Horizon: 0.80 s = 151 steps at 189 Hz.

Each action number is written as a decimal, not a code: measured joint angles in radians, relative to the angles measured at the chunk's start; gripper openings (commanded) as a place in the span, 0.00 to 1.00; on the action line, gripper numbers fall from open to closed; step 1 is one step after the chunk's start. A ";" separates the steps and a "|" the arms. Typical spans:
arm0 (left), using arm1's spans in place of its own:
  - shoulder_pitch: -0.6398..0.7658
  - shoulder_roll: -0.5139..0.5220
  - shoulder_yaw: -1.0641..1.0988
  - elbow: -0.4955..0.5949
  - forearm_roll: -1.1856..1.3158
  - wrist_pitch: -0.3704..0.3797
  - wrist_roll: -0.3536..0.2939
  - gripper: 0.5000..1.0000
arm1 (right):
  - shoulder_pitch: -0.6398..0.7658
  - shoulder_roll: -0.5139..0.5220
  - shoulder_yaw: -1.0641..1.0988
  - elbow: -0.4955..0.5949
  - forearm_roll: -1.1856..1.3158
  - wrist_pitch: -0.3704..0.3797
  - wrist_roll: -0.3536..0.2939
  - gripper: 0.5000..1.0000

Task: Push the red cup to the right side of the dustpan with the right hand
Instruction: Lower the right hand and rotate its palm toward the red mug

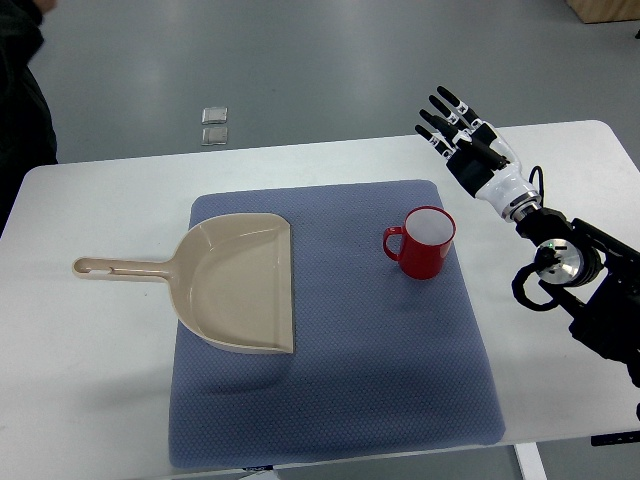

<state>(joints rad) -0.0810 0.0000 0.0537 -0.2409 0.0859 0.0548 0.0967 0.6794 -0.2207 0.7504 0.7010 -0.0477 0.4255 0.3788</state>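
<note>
Just down-left of the outstretched fingers (440,112) of the right hand (470,150): red cup (424,242), upright on the blue mat (330,400), handle sticking out toward the dustpan (240,283). Clearly apart from the fingertips, no contact at all. Fingers spread out straight and loose, holding nothing, pointing up and left away from the arm coming in from the right edge. Further out from the fingers, past the cup: beige dustpan lying flat on the mat's left part, open mouth facing the cup, long handle poking off the mat onto the white table (90,390). Way beyond the fingertips on the grey floor: two small square pads (214,124). Dark sleeve of a person (22,90) at top left.
</note>
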 measured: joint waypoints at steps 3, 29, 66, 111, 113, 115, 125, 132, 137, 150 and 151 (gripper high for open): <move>0.000 0.000 0.000 0.000 0.000 0.000 0.000 1.00 | 0.000 0.000 0.000 0.000 0.000 0.000 0.000 0.87; 0.000 0.000 0.001 -0.002 0.000 -0.001 0.000 1.00 | 0.000 0.000 -0.001 0.000 -0.001 0.000 0.000 0.87; 0.000 0.000 0.001 -0.004 0.000 -0.001 0.000 1.00 | 0.000 -0.001 -0.012 0.000 -0.005 0.034 0.000 0.87; 0.000 0.000 0.001 -0.003 -0.001 -0.001 0.000 1.00 | 0.012 -0.064 -0.020 0.001 -0.207 0.170 0.004 0.87; 0.000 0.000 0.001 -0.003 -0.001 -0.001 0.000 1.00 | 0.013 -0.069 -0.020 0.002 -0.223 0.173 0.005 0.87; 0.000 0.000 0.002 -0.003 -0.001 -0.001 0.000 1.00 | 0.013 -0.074 -0.019 0.002 -0.239 0.175 0.006 0.87; 0.000 0.000 0.002 -0.003 -0.001 -0.001 0.000 1.00 | 0.015 -0.105 -0.018 0.006 -0.321 0.182 0.009 0.87; 0.000 0.000 0.002 -0.003 -0.001 -0.001 0.000 1.00 | 0.016 -0.128 -0.017 0.012 -0.367 0.184 0.011 0.87; 0.000 0.000 0.002 -0.003 -0.001 -0.001 0.000 1.00 | 0.016 -0.147 -0.016 0.018 -0.395 0.185 0.012 0.87; 0.000 0.000 0.002 -0.004 0.000 -0.001 0.000 1.00 | 0.016 -0.197 -0.017 0.033 -0.463 0.185 0.022 0.87; 0.000 0.000 0.002 -0.004 0.000 -0.001 0.000 1.00 | 0.016 -0.200 -0.017 0.034 -0.468 0.185 0.023 0.87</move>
<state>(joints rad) -0.0813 0.0000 0.0553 -0.2447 0.0855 0.0540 0.0967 0.6956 -0.4207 0.7334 0.7348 -0.5152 0.6109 0.4020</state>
